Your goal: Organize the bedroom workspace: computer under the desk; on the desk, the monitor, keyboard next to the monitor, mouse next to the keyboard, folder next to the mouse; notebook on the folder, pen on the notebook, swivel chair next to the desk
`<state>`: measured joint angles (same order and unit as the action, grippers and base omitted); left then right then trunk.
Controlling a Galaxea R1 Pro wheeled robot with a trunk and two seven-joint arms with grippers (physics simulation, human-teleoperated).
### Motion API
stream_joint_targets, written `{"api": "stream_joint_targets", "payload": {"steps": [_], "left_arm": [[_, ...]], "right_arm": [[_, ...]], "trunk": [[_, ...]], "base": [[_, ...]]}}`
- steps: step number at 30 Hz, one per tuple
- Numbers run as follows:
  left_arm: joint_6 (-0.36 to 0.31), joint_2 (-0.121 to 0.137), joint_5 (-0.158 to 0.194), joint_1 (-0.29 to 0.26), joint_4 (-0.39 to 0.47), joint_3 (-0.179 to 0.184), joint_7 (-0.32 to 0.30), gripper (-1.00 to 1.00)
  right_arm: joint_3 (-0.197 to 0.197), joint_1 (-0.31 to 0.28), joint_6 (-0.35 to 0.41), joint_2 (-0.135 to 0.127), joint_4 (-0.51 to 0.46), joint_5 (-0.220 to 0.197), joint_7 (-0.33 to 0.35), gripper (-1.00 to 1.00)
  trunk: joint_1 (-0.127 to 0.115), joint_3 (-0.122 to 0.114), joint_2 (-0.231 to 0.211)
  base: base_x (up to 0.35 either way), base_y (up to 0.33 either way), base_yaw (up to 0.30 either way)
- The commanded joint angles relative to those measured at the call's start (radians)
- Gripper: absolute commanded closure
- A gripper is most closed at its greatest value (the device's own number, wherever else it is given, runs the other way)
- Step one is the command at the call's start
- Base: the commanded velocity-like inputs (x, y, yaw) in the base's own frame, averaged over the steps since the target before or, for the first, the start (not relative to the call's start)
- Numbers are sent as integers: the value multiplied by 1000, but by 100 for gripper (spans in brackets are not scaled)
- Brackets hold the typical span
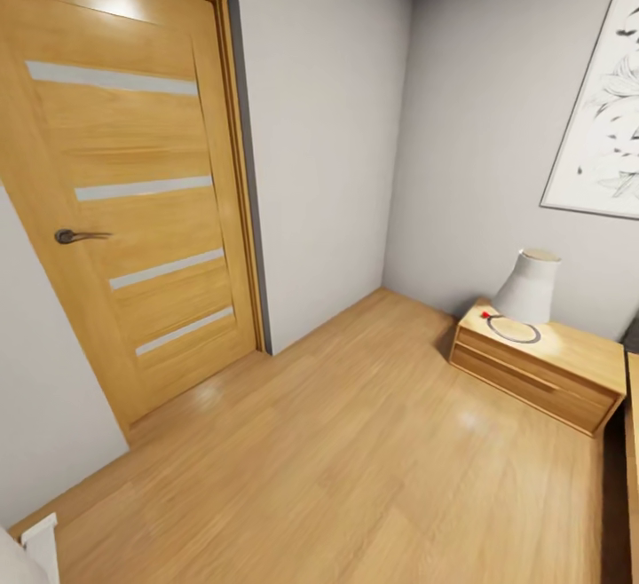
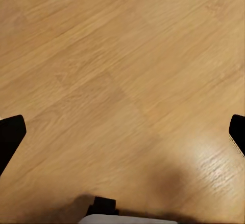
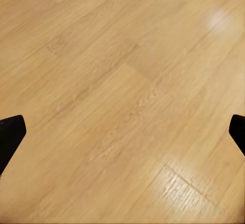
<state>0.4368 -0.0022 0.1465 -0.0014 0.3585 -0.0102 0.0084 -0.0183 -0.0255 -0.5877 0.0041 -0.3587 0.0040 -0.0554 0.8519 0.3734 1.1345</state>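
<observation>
Door (image 1: 124, 202): left of the head view, set in the left wall; handle (image 1: 78, 236) near its left edge
Nightstand (image 1: 537, 362): right, against the far wall; lamp (image 1: 530, 287) on it
Picture (image 1: 599, 114): on the wall above the nightstand
Floor (image 1: 355, 460): between door and nightstand

Honey-oak door (image 1: 115, 185) showing pale grey stripes; floor (image 1: 355, 460) glowing light wood-grain; walls (image 1: 328, 122) staying grey; white lamp (image 1: 530, 287) topping tan nightstand (image 1: 541, 371).

Closed wooden door (image 1: 124, 185) at left; lamp (image 1: 529, 287) on nightstand (image 1: 568, 371) at right, framed picture (image 1: 603, 114) above.
</observation>
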Motion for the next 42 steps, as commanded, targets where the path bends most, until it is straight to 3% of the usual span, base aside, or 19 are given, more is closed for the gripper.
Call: {"api": "stream_joint_targets", "payload": {"steps": [1, 10, 34, 42], "left_arm": [[2, 0, 2, 0, 0, 0, 1, -100], [-1, -1, 2, 0, 0, 0, 1, -100], [-3, -1, 2, 0, -19, 0, 1, -100], [-3, -1, 2, 0, -20, 0, 1, -100]], "right_arm": [[-2, -1, -3, 0, 1, 1, -1, -100], [-2, -1, -3, 1, 1, 1, -3, -100], [-2, -1, -4, 1, 1, 1, -4, -100], [-2, -1, -71, 3, 11, -1, -11, -100]], "trunk": [[1, 1, 1], [1, 1, 1], [1, 1, 1], [1, 1, 1]], "base": [[322, 0, 0], [322, 0, 31], [322, 0, 272], [322, 0, 285]]}}
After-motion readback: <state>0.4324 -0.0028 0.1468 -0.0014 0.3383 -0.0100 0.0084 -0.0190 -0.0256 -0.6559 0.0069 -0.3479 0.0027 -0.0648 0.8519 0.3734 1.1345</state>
